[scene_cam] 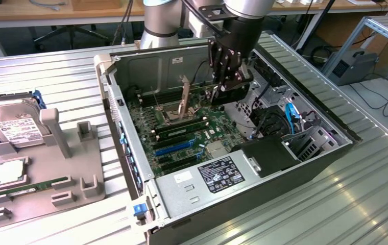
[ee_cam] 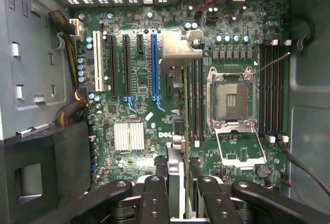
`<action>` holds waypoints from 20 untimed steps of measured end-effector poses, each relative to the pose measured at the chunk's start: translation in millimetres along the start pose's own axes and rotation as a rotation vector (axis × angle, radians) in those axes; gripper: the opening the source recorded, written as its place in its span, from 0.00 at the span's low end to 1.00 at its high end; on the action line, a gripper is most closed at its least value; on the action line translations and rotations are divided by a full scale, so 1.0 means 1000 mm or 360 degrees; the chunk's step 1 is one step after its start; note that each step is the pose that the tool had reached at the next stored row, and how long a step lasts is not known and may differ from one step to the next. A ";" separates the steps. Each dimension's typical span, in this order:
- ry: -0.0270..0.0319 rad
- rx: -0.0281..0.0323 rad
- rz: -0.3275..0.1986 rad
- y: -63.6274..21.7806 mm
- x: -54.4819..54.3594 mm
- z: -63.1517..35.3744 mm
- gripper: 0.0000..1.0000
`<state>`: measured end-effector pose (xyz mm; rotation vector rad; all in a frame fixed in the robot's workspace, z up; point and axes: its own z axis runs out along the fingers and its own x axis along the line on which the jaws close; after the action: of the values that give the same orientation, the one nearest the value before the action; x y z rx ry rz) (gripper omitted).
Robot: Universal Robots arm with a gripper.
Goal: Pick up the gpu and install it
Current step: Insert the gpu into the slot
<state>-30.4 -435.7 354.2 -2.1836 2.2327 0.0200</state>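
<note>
Bright even overhead light, glare on ribbed metal table, case interior shadowed

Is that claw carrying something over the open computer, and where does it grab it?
Yes: the gripper holds the gpu, a dark card, clamped by its upper edge so it hangs below the fingers, over the motherboard.

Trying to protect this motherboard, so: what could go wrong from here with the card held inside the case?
1. The gripper holds the gpu close to the open CPU socket and its raised lever; a low swing might strike them.
2. The card does not look lined up with the blue slot; pressing down off-line could damage the connector.
3. A black cable runs nearby and might snag.
</note>
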 end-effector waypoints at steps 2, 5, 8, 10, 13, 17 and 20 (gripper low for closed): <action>0.00002 -0.00001 0.0000 0.0013 0.000 0.0001 0.27; 0.00001 -0.00001 0.0000 0.0039 0.000 0.0006 0.27; 0.00001 0.00000 0.0000 0.0051 0.000 0.0007 0.27; 0.00000 -0.00001 0.0000 0.0059 0.000 0.0008 0.27; 0.00000 -0.00001 0.0000 0.0068 0.000 0.0009 0.27; 0.00001 -0.00001 0.0000 0.0078 0.000 0.0010 0.27; 0.00000 -0.00001 0.0000 0.0086 0.000 0.0011 0.27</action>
<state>-39.0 -435.7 353.0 -2.1836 2.2327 0.0201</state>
